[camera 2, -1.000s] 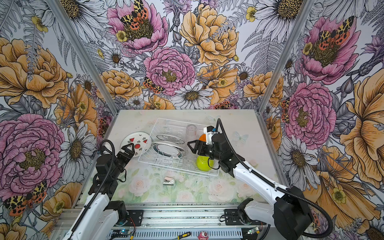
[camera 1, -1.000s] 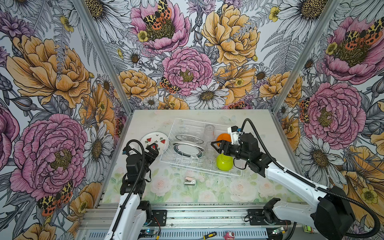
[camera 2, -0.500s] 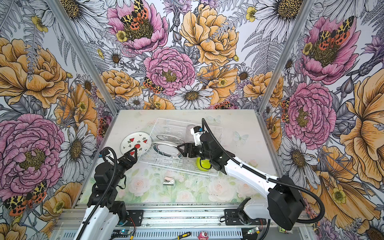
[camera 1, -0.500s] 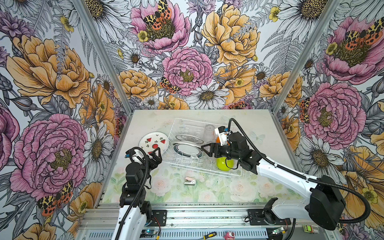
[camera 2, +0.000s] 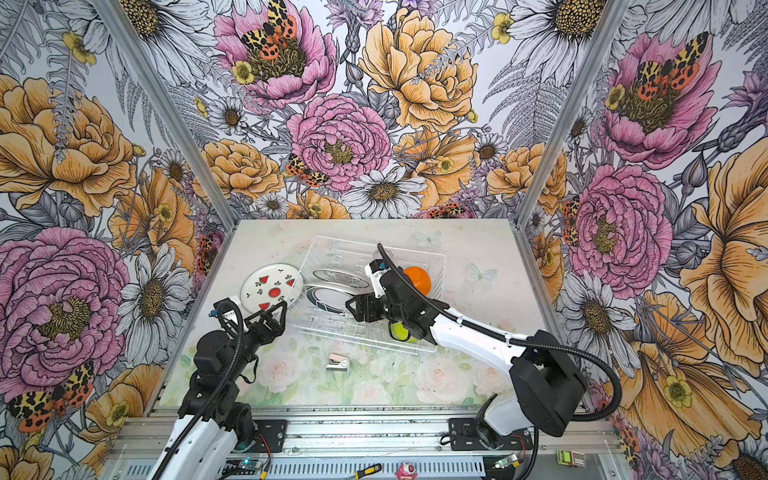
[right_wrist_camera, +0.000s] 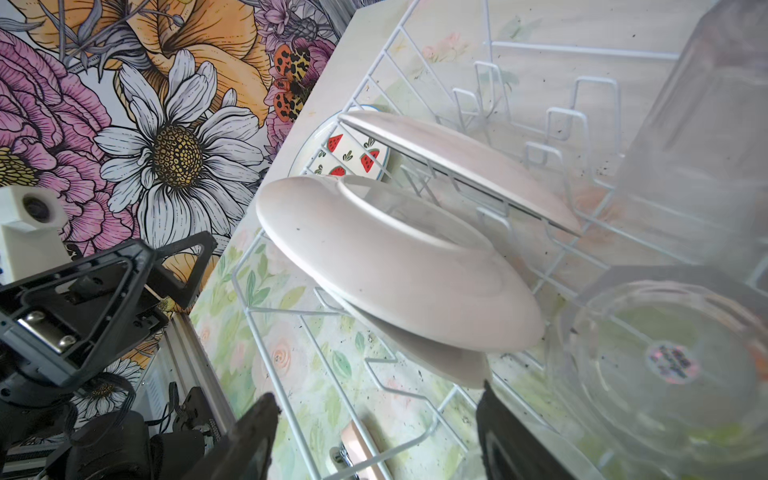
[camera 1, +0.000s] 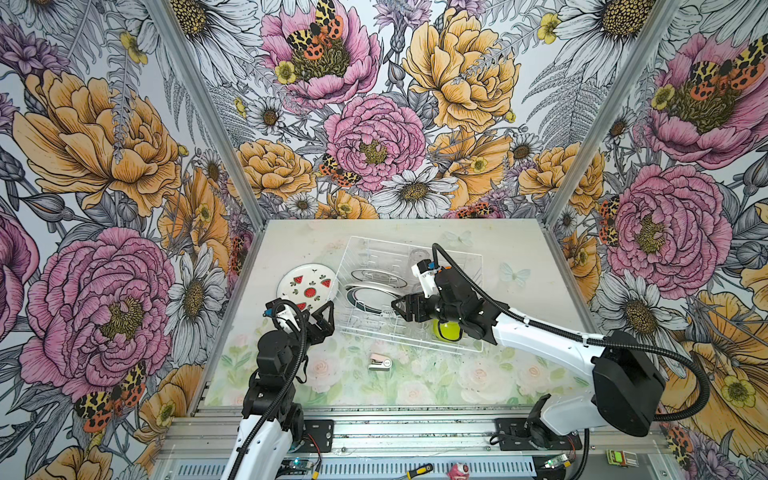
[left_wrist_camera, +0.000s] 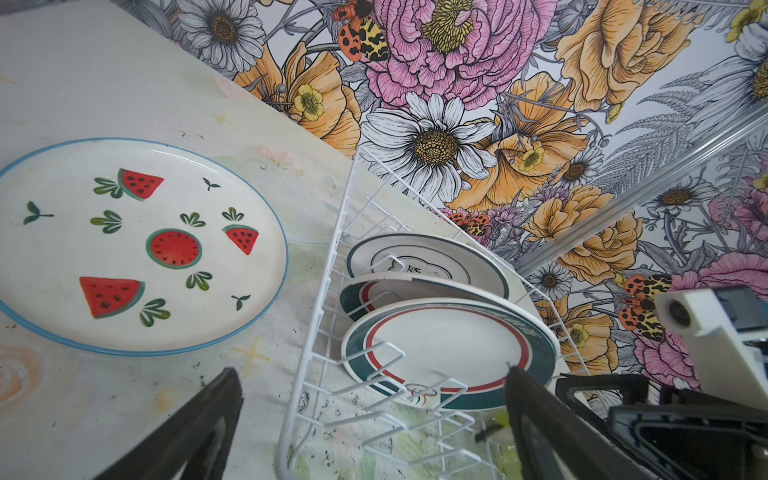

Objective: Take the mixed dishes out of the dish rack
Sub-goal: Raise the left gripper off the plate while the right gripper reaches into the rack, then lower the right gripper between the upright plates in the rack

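Now: dish rack (camera 1: 415, 246) centred on worktop (camera 1: 519, 253); watermelon plate (camera 1: 307, 284) flat at its 9 o'clock, just beside the rim. Left end effector (camera 1: 312, 312) at plate's 6 o'clock, spread wide, empty. Right end effector (camera 1: 397, 308) inside rack, 3 o'clock of teal-rimmed plates (camera 1: 371, 297), jaws apart, gripping nothing.

The table (camera 1: 299, 241) is wearing a pale flower print. A watermelon plate (camera 1: 307, 286) is lying flat on it near the left edge. The white wire dish rack (camera 1: 374, 328) is sitting just beside the plate, around the middle and turned a little. A small pink and silver thing (camera 1: 379, 363) is lying between the rack and the front edge.
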Controlling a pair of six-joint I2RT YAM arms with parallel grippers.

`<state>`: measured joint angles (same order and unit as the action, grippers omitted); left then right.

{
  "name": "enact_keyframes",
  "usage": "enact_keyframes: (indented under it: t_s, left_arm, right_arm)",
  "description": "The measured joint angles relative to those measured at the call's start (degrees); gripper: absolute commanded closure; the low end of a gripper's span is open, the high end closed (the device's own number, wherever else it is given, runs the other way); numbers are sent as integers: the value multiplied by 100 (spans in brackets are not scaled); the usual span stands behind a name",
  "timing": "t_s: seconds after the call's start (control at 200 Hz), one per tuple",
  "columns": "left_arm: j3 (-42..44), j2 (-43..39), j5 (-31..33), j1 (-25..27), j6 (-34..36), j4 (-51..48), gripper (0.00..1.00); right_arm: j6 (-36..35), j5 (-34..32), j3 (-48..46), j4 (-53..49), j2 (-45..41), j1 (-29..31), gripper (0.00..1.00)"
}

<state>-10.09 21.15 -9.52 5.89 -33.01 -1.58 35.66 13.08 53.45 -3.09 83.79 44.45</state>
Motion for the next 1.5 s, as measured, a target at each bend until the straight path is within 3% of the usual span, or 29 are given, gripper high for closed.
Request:
enact_keyframes:
  t_s: [0.811, 1.331, 1.501]
  left_arm:
    - [48, 103, 4, 76, -2, 122, 1]
    - [52, 184, 2, 120, -7, 188, 1]
    - [79, 186, 2, 142, -17, 188, 1]
  right_arm:
    - [-942, -988, 780, -452, 804, 306, 33]
    - [-1268, -981, 1322, -616, 1445, 313, 39]
    - [-1346, -984, 1360, -643, 1451, 313, 47]
